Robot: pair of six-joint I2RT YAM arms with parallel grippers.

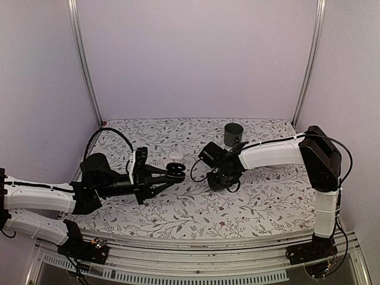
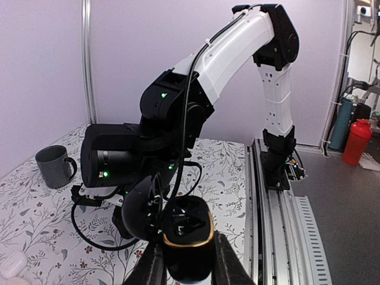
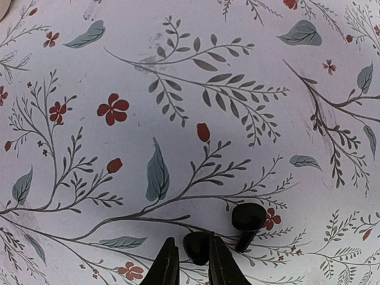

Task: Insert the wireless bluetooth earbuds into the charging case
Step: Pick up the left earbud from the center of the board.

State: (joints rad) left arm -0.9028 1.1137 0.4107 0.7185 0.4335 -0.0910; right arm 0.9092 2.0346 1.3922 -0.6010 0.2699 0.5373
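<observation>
My left gripper [image 1: 173,174] [image 2: 187,264] is shut on a black charging case [image 1: 176,169] [image 2: 187,234] with a gold rim. It holds the case above the table, lid [image 2: 141,208] swung open to the back. Two black earbuds lie on the floral cloth in the right wrist view. One earbud [image 3: 196,247] sits between the fingers of my right gripper [image 3: 193,261] [image 1: 227,181]. The right finger touches it and a thin gap shows at the left finger, so the jaws stand narrowly open. The other earbud [image 3: 248,218] lies just to the right, outside the fingers.
A grey mug [image 1: 233,134] [image 2: 54,166] stands at the back of the table. A white case [image 1: 174,156] [image 2: 12,265] lies beyond the left gripper. The right arm [image 2: 225,56] reaches across in front of the left wrist camera.
</observation>
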